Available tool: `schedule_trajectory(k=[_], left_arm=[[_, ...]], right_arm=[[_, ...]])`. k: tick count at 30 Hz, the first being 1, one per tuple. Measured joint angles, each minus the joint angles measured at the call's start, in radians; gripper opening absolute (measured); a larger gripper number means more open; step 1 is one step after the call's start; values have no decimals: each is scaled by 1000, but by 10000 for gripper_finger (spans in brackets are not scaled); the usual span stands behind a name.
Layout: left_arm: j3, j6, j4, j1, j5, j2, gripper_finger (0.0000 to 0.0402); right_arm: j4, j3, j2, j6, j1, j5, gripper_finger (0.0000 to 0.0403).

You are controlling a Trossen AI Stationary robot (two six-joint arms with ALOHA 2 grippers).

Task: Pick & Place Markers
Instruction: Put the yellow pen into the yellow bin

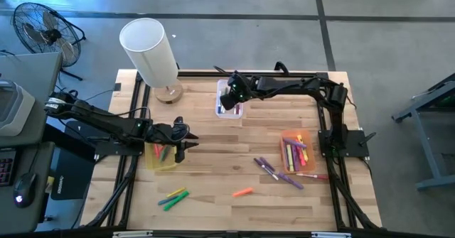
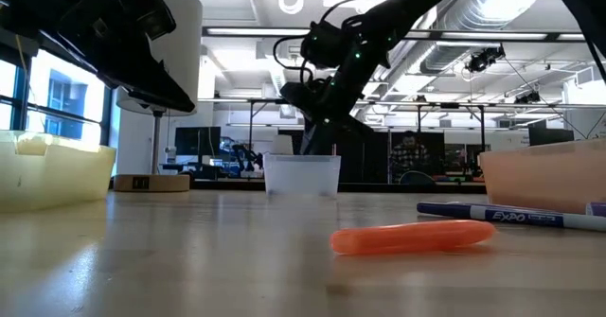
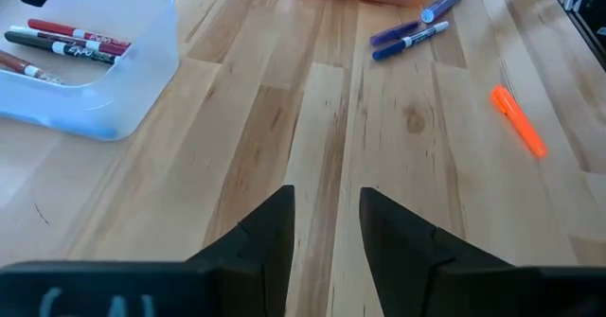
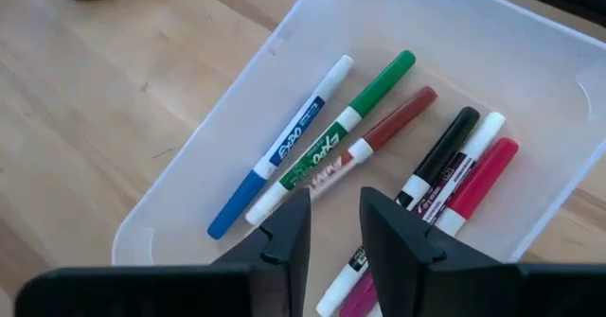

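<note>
Inside the clear bin (image 4: 530,90), six markers (image 4: 327,151) lie.

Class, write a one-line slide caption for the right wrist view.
Right gripper, fingers slightly apart and empty, hovers over a clear bin holding blue, green, red, black and pink Expo markers.

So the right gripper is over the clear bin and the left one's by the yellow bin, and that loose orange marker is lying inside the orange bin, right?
Not quite. The orange marker lies loose on the bare table, outside the orange bin, as the high view shows. The rest holds: the right gripper is over the clear bin, and the left gripper is by the yellow bin.
</note>
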Motion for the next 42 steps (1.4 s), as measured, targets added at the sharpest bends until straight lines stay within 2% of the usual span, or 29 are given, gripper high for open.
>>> schedule_trajectory(k=[4, 7, 11, 14, 17, 20, 24, 30, 36, 39, 42], left_arm=[[0, 0, 0, 0, 0, 0, 120], [0, -2, 0, 0, 6, 0, 120], [0, -7, -1, 0, 7, 0, 120], [1, -7, 3, 0, -5, 8, 120], [1, -7, 0, 0, -7, 26, 120], [1, -7, 6, 0, 0, 33, 120], [6, 10, 6, 0, 1, 35, 120], [82, 19, -86, -29, 0, 35, 120], [255, -136, -383, -171, -182, 140, 120], [358, -253, -513, -238, -188, 206, 120], [449, -396, -644, -293, -152, 297, 120]], right_arm=[[-5, 0, -12, -63, 0, -3, 78], [-19, 0, -51, -121, 8, -12, 60], [-52, -6, -124, -213, 34, -114, 14], [14, -91, -223, -236, 66, -129, 7], [103, -243, -345, -185, 117, -104, 11], [160, -393, -472, -131, 213, -6, 2], [250, -532, -616, -103, 391, 202, 2], [458, -671, -689, -81, 627, 486, 1], [515, -740, -690, -70, 720, 578, 1], [503, -757, -689, -55, 740, 601, 1], [508, -758, -689, -67, 741, 596, 1]])
